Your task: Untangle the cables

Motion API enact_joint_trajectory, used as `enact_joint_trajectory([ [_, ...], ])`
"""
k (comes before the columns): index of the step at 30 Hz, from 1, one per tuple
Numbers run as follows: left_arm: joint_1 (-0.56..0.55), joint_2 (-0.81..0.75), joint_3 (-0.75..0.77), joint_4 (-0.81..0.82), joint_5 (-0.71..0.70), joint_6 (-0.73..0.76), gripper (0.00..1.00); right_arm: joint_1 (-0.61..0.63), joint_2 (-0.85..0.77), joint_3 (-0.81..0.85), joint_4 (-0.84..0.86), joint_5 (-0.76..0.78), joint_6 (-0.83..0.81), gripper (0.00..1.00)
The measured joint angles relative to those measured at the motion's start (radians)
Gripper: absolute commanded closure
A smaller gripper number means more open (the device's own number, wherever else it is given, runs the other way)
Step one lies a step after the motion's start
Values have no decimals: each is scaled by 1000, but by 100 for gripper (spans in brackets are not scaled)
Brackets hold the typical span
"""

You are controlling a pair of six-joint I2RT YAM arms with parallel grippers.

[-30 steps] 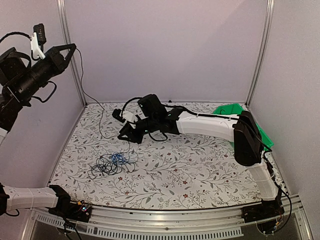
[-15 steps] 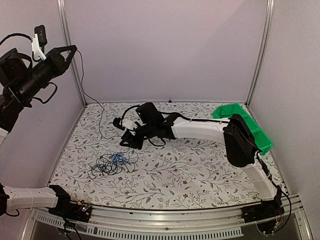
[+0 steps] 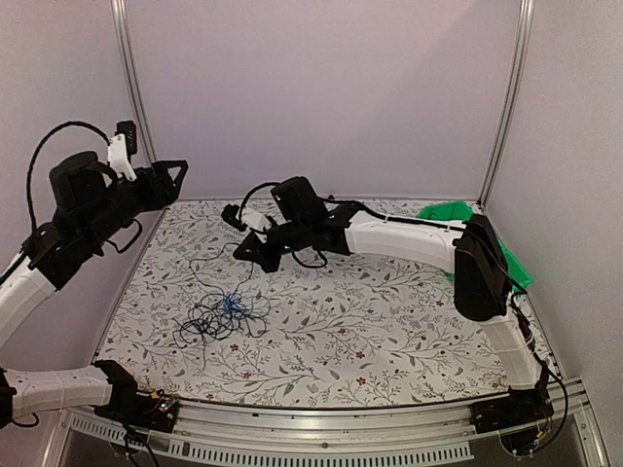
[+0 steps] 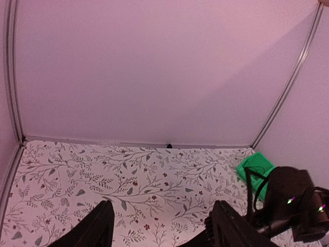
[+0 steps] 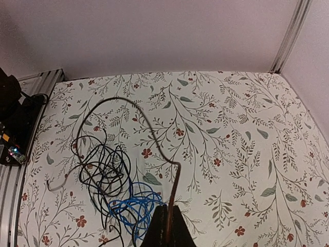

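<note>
The right pincer point(image 5: 166, 213) clamps one black cable point(image 5: 154, 139) arcing down to the tangle of cables point(image 3: 220, 317), which lies front-left on the floral desk point(image 3: 389, 331) — inside its edges, bare surface stretching rightward. The left pincer point(image 3: 173, 178) hangs spread and empty above the far-left corner.

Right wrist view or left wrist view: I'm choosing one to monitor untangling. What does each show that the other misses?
Only right wrist: the tangled cables, one blue cable, a black cable pinched in the shut right jaws. Only left wrist: the green bin, the right arm, the open, empty left jaws. Both: the floral table and back wall.
</note>
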Motion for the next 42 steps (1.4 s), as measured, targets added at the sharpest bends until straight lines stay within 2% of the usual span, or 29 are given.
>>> enact_joint_trajectory([
  [7, -8, -12, -396, 75, 34, -116, 35, -35, -72, 71, 0, -5, 16, 100],
  [12, -59, 6, -518, 194, 58, -167, 35, -45, -79, 84, -5, -13, 27, 100],
  [18, -85, 122, -587, 397, 43, -138, 37, -44, -79, 90, -22, -42, 49, 100],
  [24, -90, 350, -595, 587, 90, -91, 42, -43, -79, 90, -29, -63, 60, 100],
  [27, -94, 468, -594, 685, 106, -87, 48, -43, -79, 90, -29, -77, 63, 100],
  [30, -97, 581, -581, 756, 112, -89, 62, -43, -79, 90, -32, -95, 71, 100],
  [32, -98, 657, -557, 784, 116, -95, 68, -43, -79, 100, -47, -108, 74, 100],
  [36, -99, 777, -509, 818, 145, -120, 75, -53, -80, 158, -90, -147, 74, 100],
  [42, -100, 843, -493, 816, 175, -162, 77, -112, -108, 322, -129, -203, 58, 100],
])
